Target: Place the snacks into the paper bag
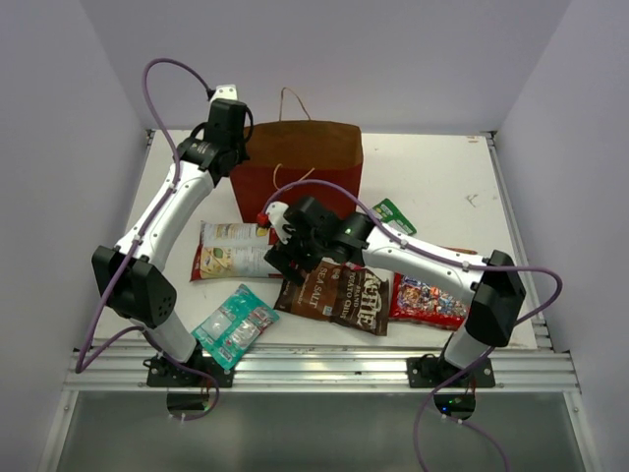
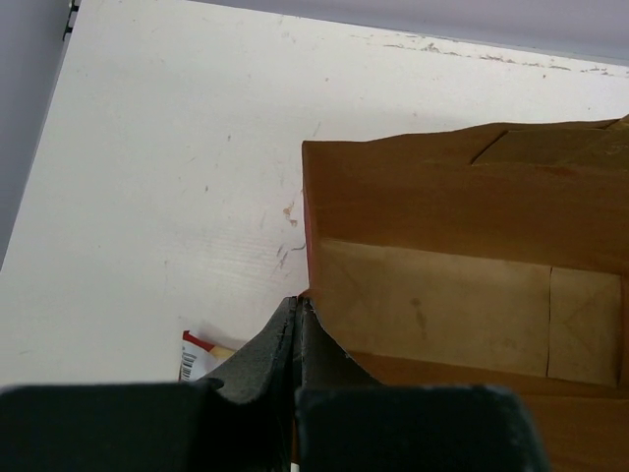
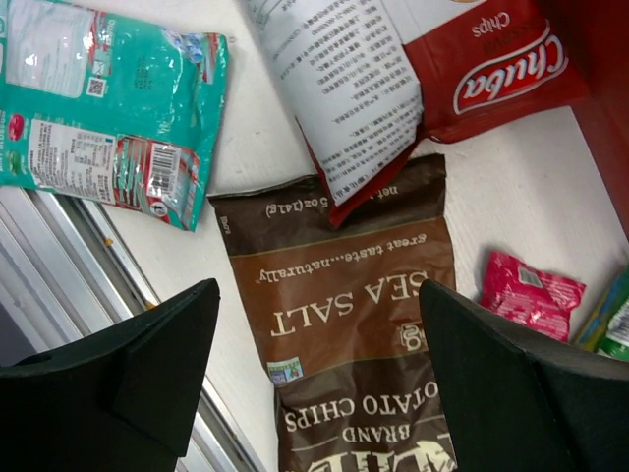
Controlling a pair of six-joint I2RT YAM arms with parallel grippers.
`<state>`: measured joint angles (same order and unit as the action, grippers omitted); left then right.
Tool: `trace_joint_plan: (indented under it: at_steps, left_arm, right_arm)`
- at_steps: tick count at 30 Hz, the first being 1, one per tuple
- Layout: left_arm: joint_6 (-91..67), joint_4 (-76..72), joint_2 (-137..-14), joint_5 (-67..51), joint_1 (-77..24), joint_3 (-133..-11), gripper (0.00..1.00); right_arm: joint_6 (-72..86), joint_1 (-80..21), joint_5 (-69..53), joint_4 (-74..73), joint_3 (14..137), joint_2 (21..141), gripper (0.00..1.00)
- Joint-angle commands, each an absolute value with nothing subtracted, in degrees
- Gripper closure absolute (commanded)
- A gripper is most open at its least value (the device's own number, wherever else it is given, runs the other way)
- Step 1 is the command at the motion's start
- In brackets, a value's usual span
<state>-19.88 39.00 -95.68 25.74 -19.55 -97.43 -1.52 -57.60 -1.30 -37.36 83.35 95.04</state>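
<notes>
1. Paper bag [image 1: 300, 162] stands upright at the back-centre of the surface [image 1: 442, 177], mouth open. One cord handle [image 1: 292, 98] rises behind it.
2. Left gripper [image 2: 298, 320] is at the bag's near-left top corner. Jaws pressed together w/ the bag's rim caught btwn the tips. Left wrist view looks down into the bag's tan inside; no packet shows in there.
3. Right gripper [image 3: 319, 324] hangs over the dark brown bag [image 3: 344, 324], jaws spread wide & holding nothing, one finger on each side of the packet in the right wrist view. Can't tell whether the tips touch it.
4. Dark brown bag lies flat, front-centre, just in front of the paper bag.
5. White chip bag [image 1: 231, 251] lies flat to the left of it. Its lower corner overlaps the brown bag's top edge.
6. Teal packet [image 1: 234, 324] lies flat near the front edge, by the left arm's base.
7. Red candy bag [image 1: 428, 300] lies flat, right of the brown bag, partly under the right arm.
8. Green-white packet [image 1: 393, 214] lies near the paper bag's front-right corner.
9. Small pink packet [image 3: 531, 293] lies on the surface beside the brown bag, next to the green-white one.
10. All six snacks are outside the bag.
</notes>
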Motion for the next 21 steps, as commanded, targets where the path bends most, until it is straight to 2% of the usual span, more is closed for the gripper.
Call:
trace_joint_plan:
  at_steps: [1, 12, 21]
  left_arm:
    - [-18.6, 41.1, -96.2, 25.5, -19.5, -99.3, 1.00]
    - [-19.0, 41.3, -94.4, 24.7, -19.5, -97.3, 1.00]
    - [-18.8, 41.2, -93.9, 24.3, -19.5, -97.0, 1.00]
  right_arm:
    - [-2.4, -57.8, -2.4, -31.3, 80.4, 94.3, 0.13]
    - [-0.4, -57.9, -0.2, -16.0, 74.1, 101.8, 0.16]
    - [-0.4, -57.8, 2.0, -10.4, 73.3, 107.8, 0.20]
